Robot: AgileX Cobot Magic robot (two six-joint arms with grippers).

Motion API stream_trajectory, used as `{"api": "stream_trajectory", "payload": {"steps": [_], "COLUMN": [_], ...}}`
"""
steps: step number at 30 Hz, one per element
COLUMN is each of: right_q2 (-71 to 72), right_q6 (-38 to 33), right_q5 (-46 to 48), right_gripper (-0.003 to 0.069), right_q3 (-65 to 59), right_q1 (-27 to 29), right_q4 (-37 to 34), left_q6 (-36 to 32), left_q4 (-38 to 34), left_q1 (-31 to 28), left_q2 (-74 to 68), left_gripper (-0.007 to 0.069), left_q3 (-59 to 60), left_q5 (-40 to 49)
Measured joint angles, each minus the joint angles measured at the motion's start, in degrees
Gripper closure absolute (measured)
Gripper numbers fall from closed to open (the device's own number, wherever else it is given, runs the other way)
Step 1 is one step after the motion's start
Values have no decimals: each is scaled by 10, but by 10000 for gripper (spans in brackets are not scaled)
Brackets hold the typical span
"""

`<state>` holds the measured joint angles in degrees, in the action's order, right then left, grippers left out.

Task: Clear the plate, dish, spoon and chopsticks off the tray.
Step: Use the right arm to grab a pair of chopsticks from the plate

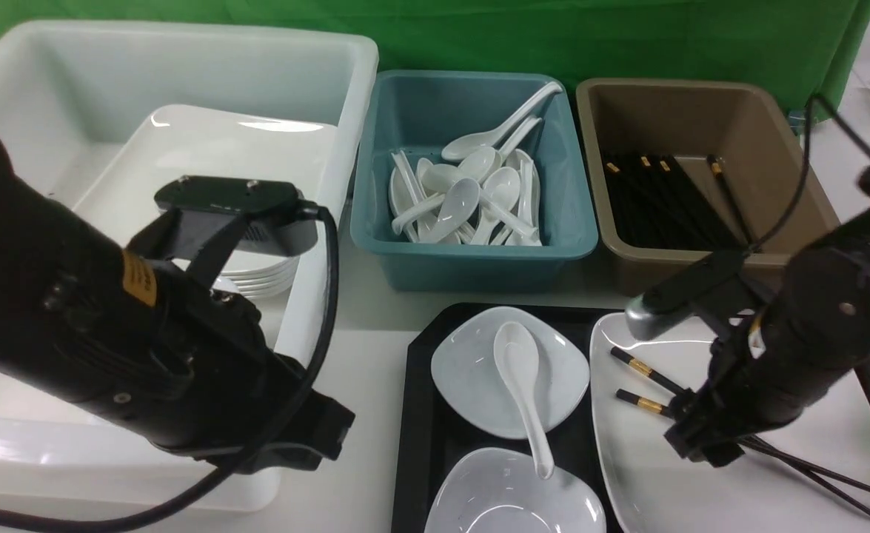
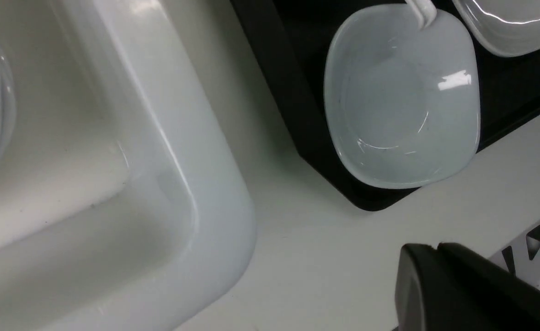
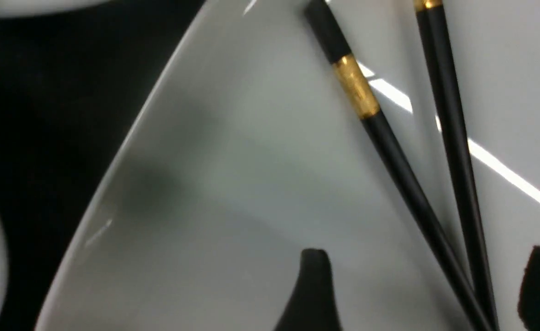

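Note:
The black tray holds two small dishes and the large white plate on its right side. The white spoon lies across the far dish, its handle reaching the near dish. Two black chopsticks with gold bands rest on the plate. My right gripper hangs low over them and is open; in the right wrist view the chopsticks run between its spread fingers without touching them. My left gripper is shut and empty, over the table between the white bin and the tray's corner.
A large white bin at the left holds stacked dishes. Behind the tray stand a teal bin full of white spoons and a brown bin with black chopsticks. The near dish sits at the tray's corner.

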<state>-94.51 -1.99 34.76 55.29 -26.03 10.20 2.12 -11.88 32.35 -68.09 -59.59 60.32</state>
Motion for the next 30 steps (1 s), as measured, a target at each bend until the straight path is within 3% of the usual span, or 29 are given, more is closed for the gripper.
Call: {"api": "stream_trajectory", "payload": {"steps": [11,14,17,18,20,30], "right_q2": [-62,-62,-62,-62,-62,-44], "right_q6": [15,4,-4,-5,-9,-44], "right_q5": [3,4,13,22,31,66], "right_gripper": [85,163,319,418,526,526], "right_q3": [25,27,27,27,29,32], "right_q1": [56,72,79,81,81,74], "right_q4": [-12,-44,-63,-67,-67,-91], "left_q6": [0,0,0,0,-2,-9], "left_q4": [0,0,0,0,0,0], "left_q1": [0,0,0,0,0,0], "left_q2": [0,0,0,0,0,0], "left_gripper": [622,617,616,616,616,616], "left_q3": [0,0,0,0,0,0], "left_q5": [11,11,10,10,9,8]}}
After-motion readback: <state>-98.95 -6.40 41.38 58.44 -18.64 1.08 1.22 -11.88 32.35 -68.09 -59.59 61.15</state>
